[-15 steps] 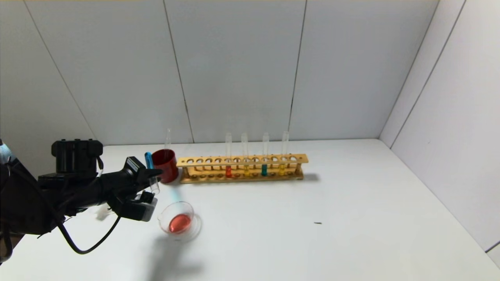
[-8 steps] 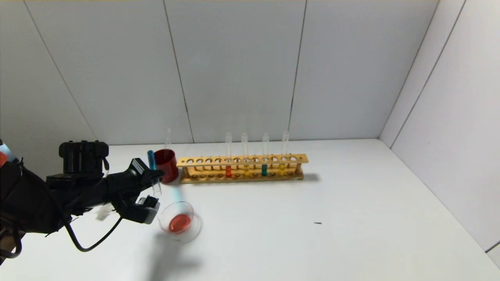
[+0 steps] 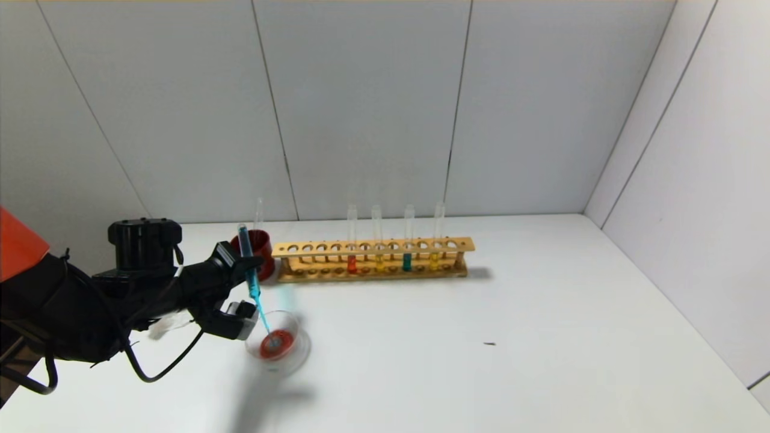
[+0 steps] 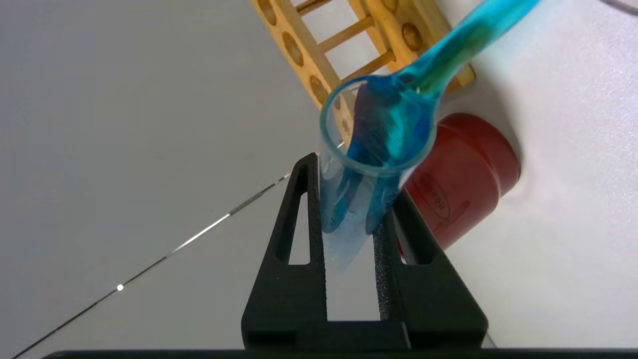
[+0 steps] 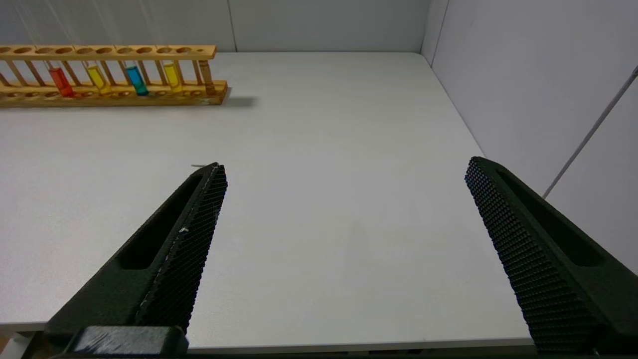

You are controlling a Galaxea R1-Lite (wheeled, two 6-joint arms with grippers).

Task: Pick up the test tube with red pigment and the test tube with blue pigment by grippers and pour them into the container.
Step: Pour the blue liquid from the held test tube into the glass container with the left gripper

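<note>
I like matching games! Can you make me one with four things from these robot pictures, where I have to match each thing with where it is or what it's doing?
Things:
1. blue tube
2. container
3. red cup
4. right gripper

States:
A. open over bare table
B. stands at the left end of the rack
C. tipped, held in the left gripper, pouring
D. sits on the table with red liquid inside, blue stream landing in it

Pairs: 1-C, 2-D, 3-B, 4-A
</note>
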